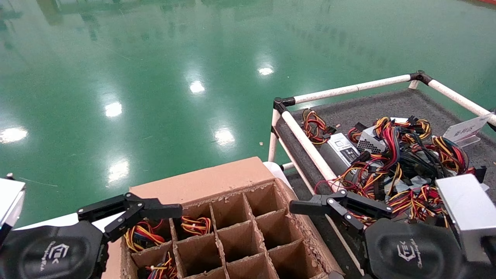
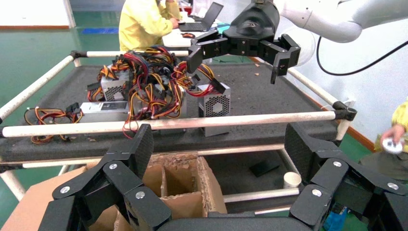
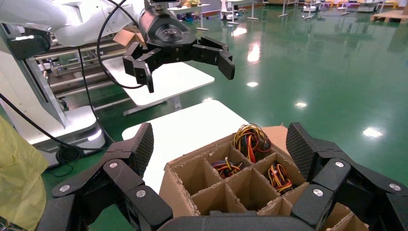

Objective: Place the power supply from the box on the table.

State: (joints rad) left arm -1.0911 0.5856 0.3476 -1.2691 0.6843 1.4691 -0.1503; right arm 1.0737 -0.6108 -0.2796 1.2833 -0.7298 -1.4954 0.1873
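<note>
The box (image 1: 201, 182) is a brown carton with ragged dividers, low in the head view. Wire bundles of power supplies (image 3: 252, 139) fill three cells on its left side (image 1: 141, 234); the other cells look empty. My left gripper (image 1: 130, 211) hangs open and empty above those left cells. My right gripper (image 1: 341, 207) hovers open and empty over the rail between box and table (image 1: 387, 106). Seen from the left wrist, it (image 2: 235, 62) is above the felt. Several power supplies (image 1: 370, 143) lie tangled on the table; one (image 2: 214, 103) stands by the rail.
White pipe rails (image 1: 310, 149) frame the table. A flat labelled unit (image 1: 343, 149) lies by the near rail, a clear sign stand (image 1: 465, 131) at the far right. A paper cup (image 2: 292, 179) sits under the table. People in yellow (image 2: 144, 21) are beyond it.
</note>
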